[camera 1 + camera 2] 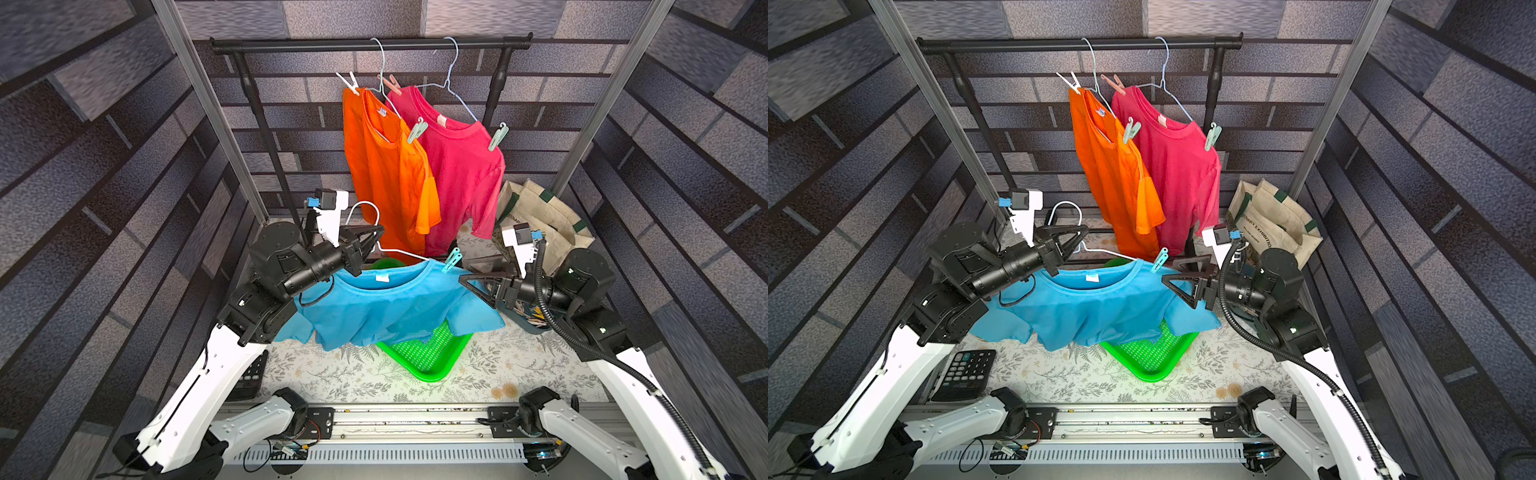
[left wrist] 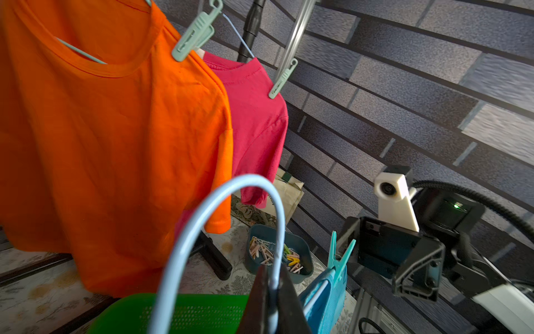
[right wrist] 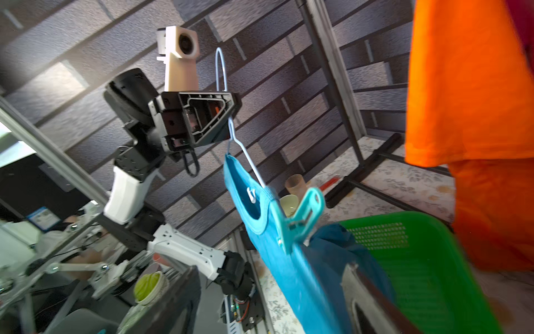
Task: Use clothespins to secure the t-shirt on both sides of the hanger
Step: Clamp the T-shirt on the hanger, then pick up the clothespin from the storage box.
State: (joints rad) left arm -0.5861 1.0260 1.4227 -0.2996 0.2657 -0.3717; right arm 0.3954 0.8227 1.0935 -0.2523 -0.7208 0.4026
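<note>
Hanger [image 1: 399,252] in left gripper [image 2: 274,271], right gripper [image 1: 463,271] parted

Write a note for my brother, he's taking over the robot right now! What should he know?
Left hand: shut on the hanger, holding it up.
Right hand: open, beside the teal pin.
Blue shirt hangs on the hanger; the teal pin clips its shoulder nearest the right hand.
Done: that side.
Left: no pin shows on the other shoulder; spare pins are in the tub by the right arm.
</note>
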